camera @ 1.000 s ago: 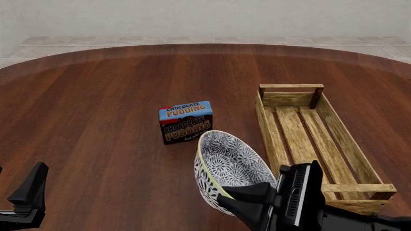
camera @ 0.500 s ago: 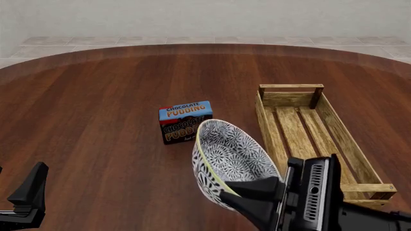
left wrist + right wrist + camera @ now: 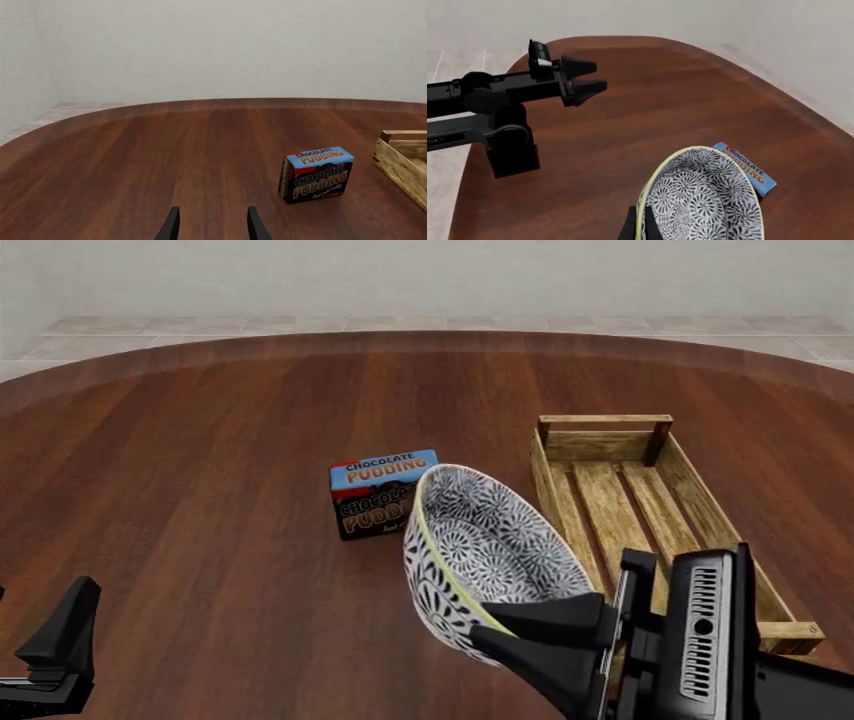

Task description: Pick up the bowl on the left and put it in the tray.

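Right now your biggest item, the table (image 3: 200,440), is a round dark wood top running out to a curved far edge. On it, toward the right of the front view, the tray (image 3: 603,423) lies lengthwise pointing away from you, its slatted floor bare where it shows; your right arm covers part of its near end.

Next in size, the bowl (image 3: 487,550) is off the table, tipped steeply on edge so its patterned inside faces the tray. It hangs just left of the tray's near left side, in front of the pudding box (image 3: 380,492), hiding the box's near right corner in the front view. Your right gripper (image 3: 638,231) is clamped on the bowl's rim at its lowest edge, one finger on each side of the wall.

The pudding box stands upright on the table, left of the tray and apart from it.

Your left gripper (image 3: 210,225) sits low at the near left, well apart from everything, its fingers (image 3: 171,226) parted with nothing between them.
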